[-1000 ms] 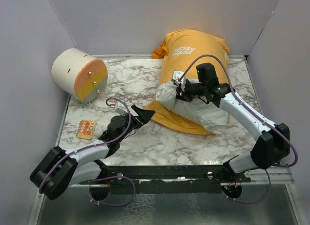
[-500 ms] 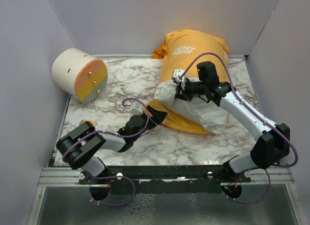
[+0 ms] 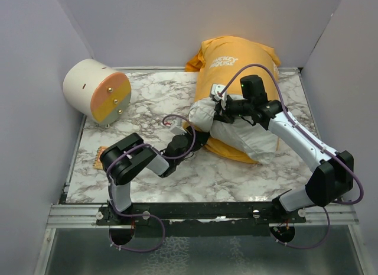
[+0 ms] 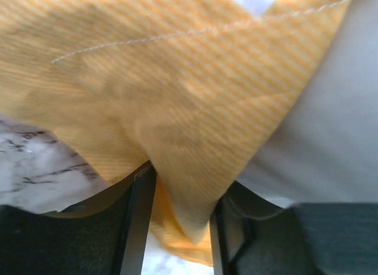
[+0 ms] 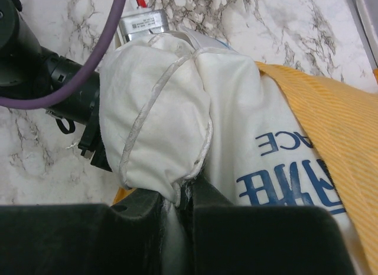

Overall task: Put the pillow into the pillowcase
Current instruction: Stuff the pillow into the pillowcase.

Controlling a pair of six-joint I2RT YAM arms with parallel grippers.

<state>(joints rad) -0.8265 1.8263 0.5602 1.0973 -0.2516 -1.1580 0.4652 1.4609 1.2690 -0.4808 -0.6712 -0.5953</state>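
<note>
The white pillow (image 3: 236, 133) lies at the table's right, its far part inside the orange pillowcase (image 3: 236, 59), its near part bare. My right gripper (image 3: 220, 109) is shut on the pillow's piped near-left corner (image 5: 159, 109), with its jaws (image 5: 183, 195) pinching the white cloth. The pillowcase (image 5: 331, 121) edge runs along the right of that view. My left gripper (image 3: 198, 138) is low at the pillowcase's near-left corner. In the left wrist view a folded orange corner (image 4: 177, 109) hangs between its fingers (image 4: 177, 216), which stand apart; the pillow (image 4: 331, 139) shows white at right.
A cream-and-orange cylinder (image 3: 97, 90) lies at the back left of the marble table (image 3: 159, 97). A small orange card (image 3: 99, 158) peeks out beside the left arm's elbow. Grey walls close in the left, back and right sides.
The left arm has folded and reached right, from the table's middle to the pillowcase's near corner, and its jaws have narrowed round the cloth. The right arm and pillow have stayed put.
</note>
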